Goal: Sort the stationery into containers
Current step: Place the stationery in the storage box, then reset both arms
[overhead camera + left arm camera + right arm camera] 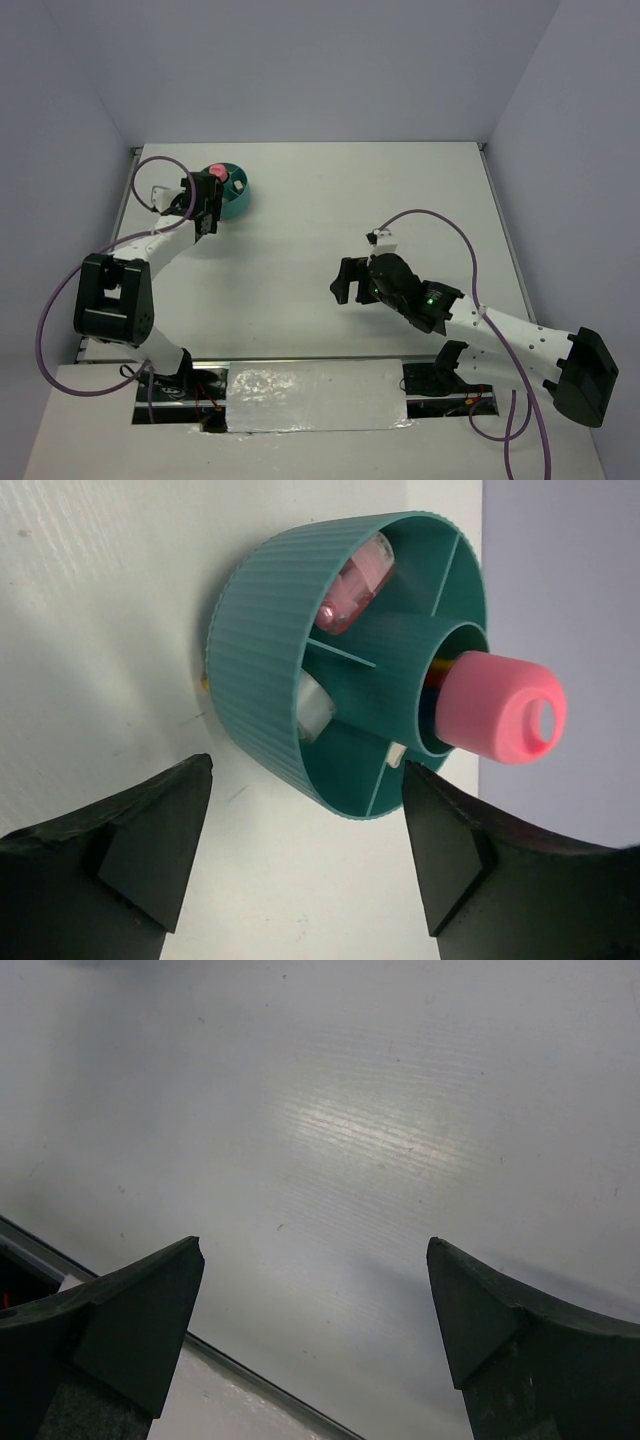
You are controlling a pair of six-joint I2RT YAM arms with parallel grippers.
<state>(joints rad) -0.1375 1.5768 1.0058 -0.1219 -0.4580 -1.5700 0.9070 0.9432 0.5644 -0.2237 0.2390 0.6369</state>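
A round teal organiser (270, 680) (238, 200) stands at the far left of the table. A pink stubby stick (500, 708) (218, 174) pokes out of its central well. One outer compartment holds a clear pinkish item (355, 585), another a clear-white tape ring (312, 708). My left gripper (305, 780) (208, 203) hangs open just in front of the organiser, nothing between its fingers. At mid-right, my right gripper (315, 1250) (345, 280) is open over bare table, holding nothing. No green pen or light-blue stick shows clearly.
White walls close the table at the back and sides. A shiny plate (315, 392) lies between the arm bases at the near edge. The right wrist view shows a dark table seam (230, 1360) below the fingers.
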